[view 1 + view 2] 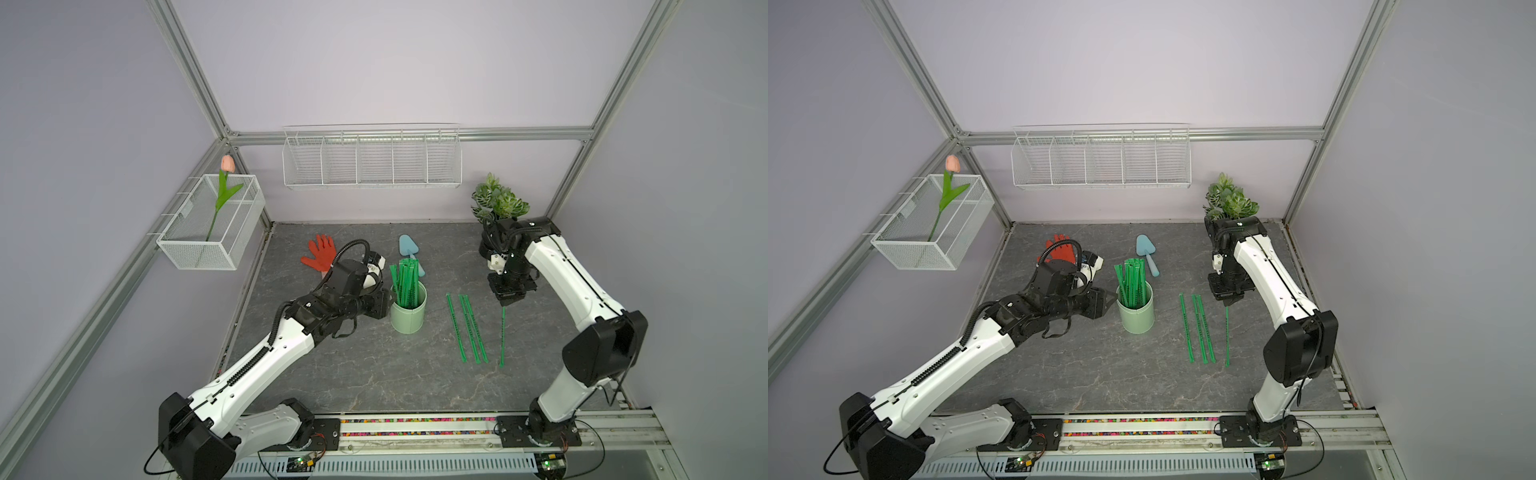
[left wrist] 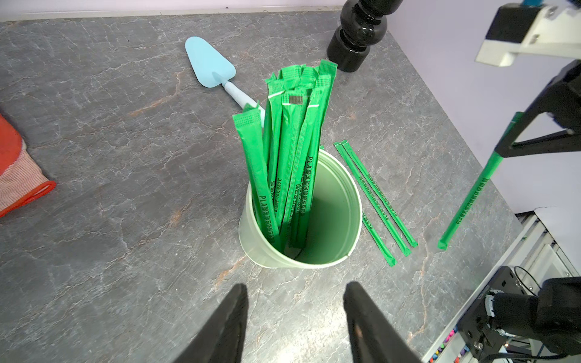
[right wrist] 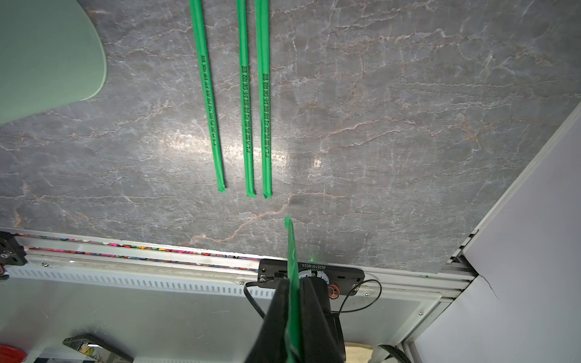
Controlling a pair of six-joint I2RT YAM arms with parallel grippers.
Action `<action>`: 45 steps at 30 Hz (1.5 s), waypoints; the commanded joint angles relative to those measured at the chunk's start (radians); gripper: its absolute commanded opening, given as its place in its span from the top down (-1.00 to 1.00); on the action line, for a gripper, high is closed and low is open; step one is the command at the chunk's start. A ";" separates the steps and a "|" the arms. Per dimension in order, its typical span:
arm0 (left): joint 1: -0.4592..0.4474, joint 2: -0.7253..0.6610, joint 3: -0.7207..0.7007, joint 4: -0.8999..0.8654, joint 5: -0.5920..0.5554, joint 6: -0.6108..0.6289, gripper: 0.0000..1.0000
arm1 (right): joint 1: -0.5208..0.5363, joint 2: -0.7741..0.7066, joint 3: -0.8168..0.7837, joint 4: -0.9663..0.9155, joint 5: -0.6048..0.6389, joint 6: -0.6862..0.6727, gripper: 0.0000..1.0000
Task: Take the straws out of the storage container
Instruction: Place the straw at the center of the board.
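Emptying partly done | three straws (image 1: 467, 328) laid on table (image 1: 374, 374) | fourth straw (image 1: 503, 336) pinched by right gripper (image 3: 294, 314) | bundle (image 1: 405, 282) not yet removed from storage container (image 1: 408, 318) | left gripper (image 2: 295, 292) half-parted, empty, beside it

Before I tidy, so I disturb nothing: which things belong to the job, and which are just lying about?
Job: mint cup, straws standing in it, three straws laid out, one straw in the shut right gripper, open left gripper.
Lying about: red glove, blue trowel, potted plant, tulip, wire baskets.
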 commanded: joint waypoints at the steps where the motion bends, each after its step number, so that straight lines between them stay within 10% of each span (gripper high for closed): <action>1: -0.003 0.001 0.022 0.006 0.012 -0.005 -0.06 | -0.005 0.059 0.026 -0.019 -0.014 -0.022 0.79; 45: -0.003 0.042 0.024 0.000 0.019 -0.003 -0.06 | -0.087 0.647 0.381 -0.002 -0.065 -0.123 0.71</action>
